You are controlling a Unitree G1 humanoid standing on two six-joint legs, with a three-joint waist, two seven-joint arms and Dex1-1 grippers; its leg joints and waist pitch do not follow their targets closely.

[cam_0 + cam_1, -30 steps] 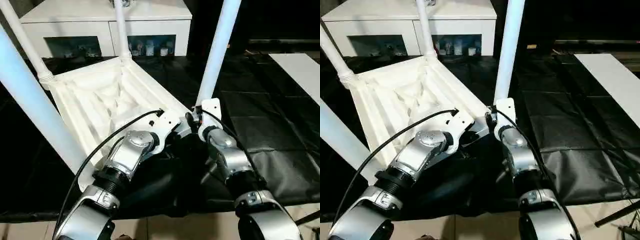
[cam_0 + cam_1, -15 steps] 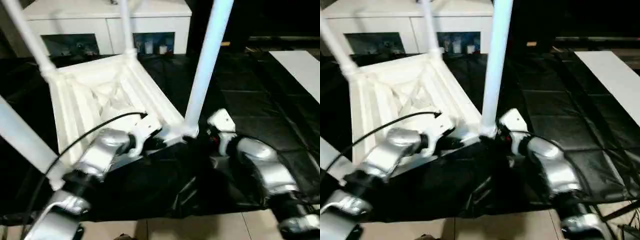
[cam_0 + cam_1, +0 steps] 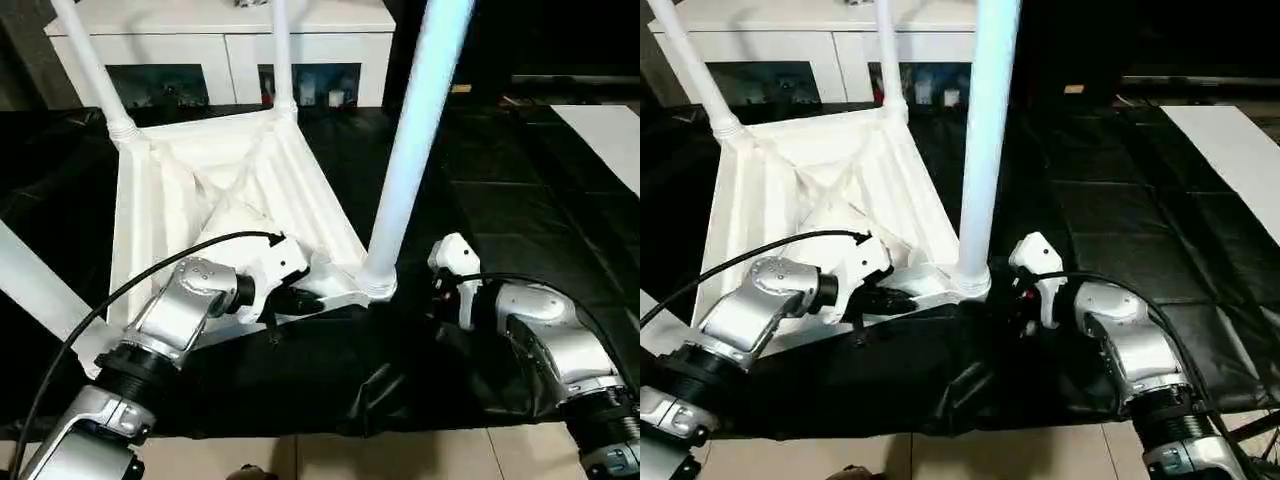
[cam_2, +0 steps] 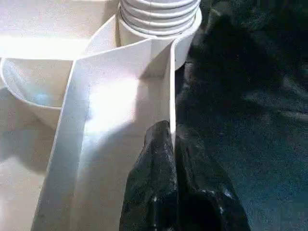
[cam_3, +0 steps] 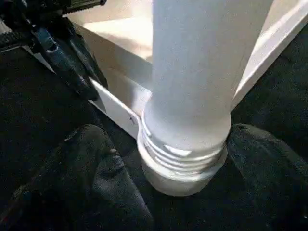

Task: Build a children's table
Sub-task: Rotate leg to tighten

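While our left end effector (image 4: 172, 144) is clamped on the near rim wall of the upside-down tabletop (image 3: 225, 190), the ribbed underside faces up on the black-covered counter (image 3: 520, 200). Just beyond those fingers, at the same corner, a white leg (image 3: 410, 150) stands upright in its socket, threads showing at the base. Our right end effector (image 5: 159, 192) sits low beside that leg, its black fingers (image 5: 96, 168) spread apart on either side of the threaded base, one to each flank, not pressing the leg. Farther off from both end effectors, two more legs (image 3: 95, 65) rise from the far corners, before a white cabinet (image 3: 220, 40).
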